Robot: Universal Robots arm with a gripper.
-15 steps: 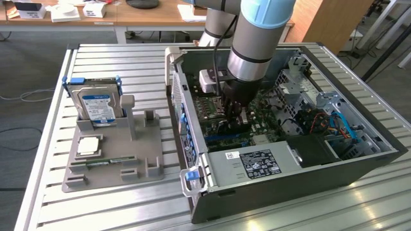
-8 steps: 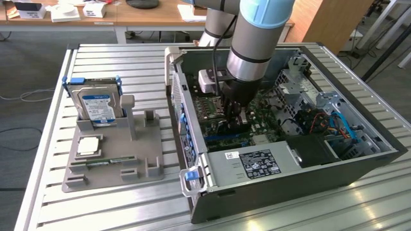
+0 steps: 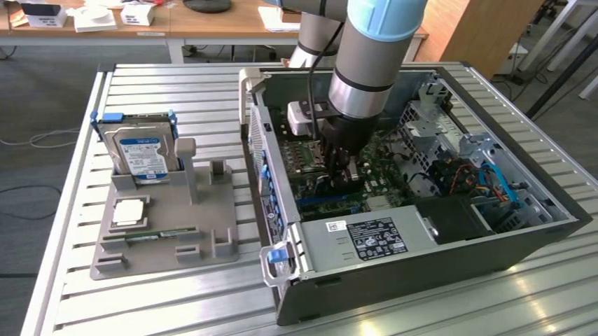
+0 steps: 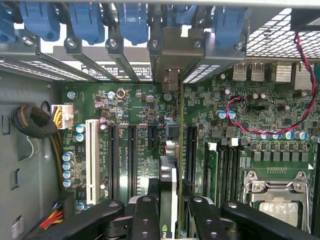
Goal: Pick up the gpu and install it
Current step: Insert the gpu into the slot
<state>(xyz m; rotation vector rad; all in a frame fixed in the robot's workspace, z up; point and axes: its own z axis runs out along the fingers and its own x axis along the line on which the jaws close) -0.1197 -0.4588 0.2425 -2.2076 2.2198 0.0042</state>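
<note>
From my seat the arm (image 3: 374,63) blocks the gpu's (image 4: 169,192) seat in the exterior view, the wrist view's edge chops off the gripper (image 4: 167,220) links and the card's lower end, and I can't read the hard drive (image 3: 142,154) label.

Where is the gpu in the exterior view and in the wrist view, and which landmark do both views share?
Exterior view: the gpu stands on edge inside the open computer case, just under the gripper, above the motherboard.
Wrist view: the gpu is seen edge-on between the fingers, over the expansion slots.
Shared landmark: the green motherboard.
</note>
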